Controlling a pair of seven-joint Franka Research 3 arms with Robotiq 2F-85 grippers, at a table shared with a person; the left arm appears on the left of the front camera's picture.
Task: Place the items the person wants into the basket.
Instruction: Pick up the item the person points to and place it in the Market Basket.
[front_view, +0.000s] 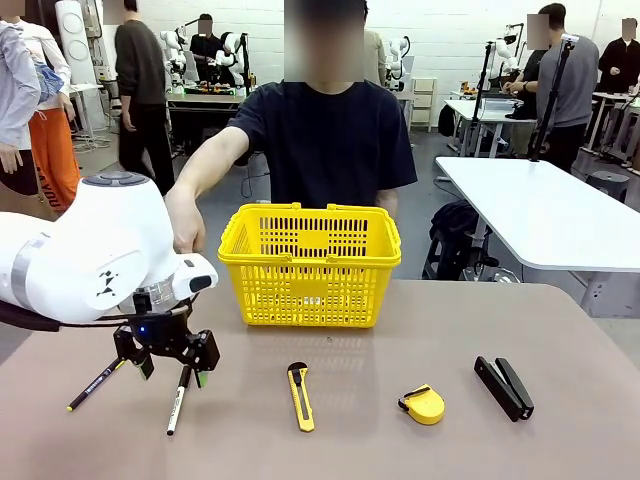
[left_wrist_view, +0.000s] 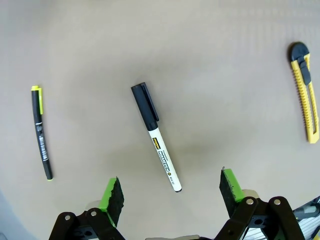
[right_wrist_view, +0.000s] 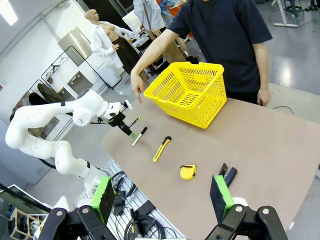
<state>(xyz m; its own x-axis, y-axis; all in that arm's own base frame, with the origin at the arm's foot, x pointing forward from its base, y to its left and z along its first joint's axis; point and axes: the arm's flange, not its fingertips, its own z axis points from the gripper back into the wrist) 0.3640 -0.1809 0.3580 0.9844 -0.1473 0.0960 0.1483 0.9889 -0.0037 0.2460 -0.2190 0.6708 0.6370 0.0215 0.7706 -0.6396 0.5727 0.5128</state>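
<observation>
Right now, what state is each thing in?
marker, capped, flat on the table.
left gripper, open, above the marker.
right gripper, open, empty.
utility knife, flat, no blade showing.
tape measure, on the table, tape wound in.
pen, flat on the table.
stapler, lying on the table.
basket, upright, empty, handles down.
person's hand, pointing down near pen and marker.

Pen (front_view: 95, 388), marker (front_view: 178, 400), knife (front_view: 300, 397), tape measure (front_view: 424, 404) and stapler (front_view: 503, 387) lie in a row, left to right, before the basket (front_view: 310, 282).

White table (front_view: 540, 212) stands on grey floor (right_wrist_view: 300, 65) before white wall (front_view: 450, 30).
</observation>
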